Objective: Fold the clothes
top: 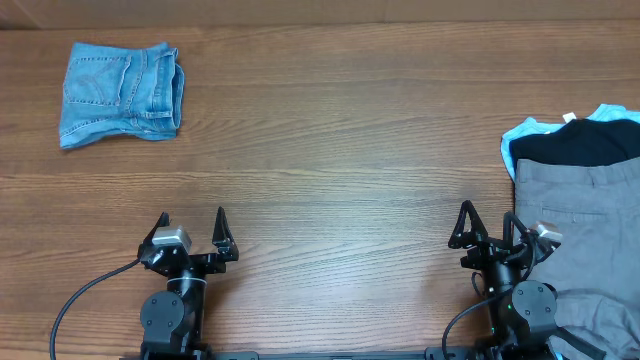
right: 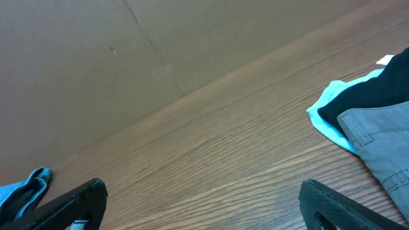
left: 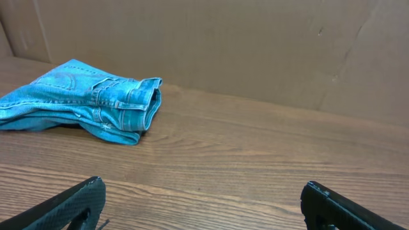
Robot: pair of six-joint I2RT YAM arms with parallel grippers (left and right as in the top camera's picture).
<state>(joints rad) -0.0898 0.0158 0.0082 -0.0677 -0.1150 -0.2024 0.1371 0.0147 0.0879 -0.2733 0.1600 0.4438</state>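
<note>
A wood-grain table [top: 340,150] fills the overhead view, its planks running left to right. In the wrist views a plain brown cardboard wall [left: 255,45] rises along its far edge. At the right edge lies an unfolded pile: grey trousers [top: 580,210], with a black garment [top: 580,145] and a light blue garment [top: 520,130] beyond them. Folded denim shorts [top: 120,92] sit at the far left corner, well apart from the pile. At the near edge, the left gripper [top: 192,214] and the right gripper [top: 488,212] both have their fingers spread wide and hold nothing, the right one just beside the trousers.
</note>
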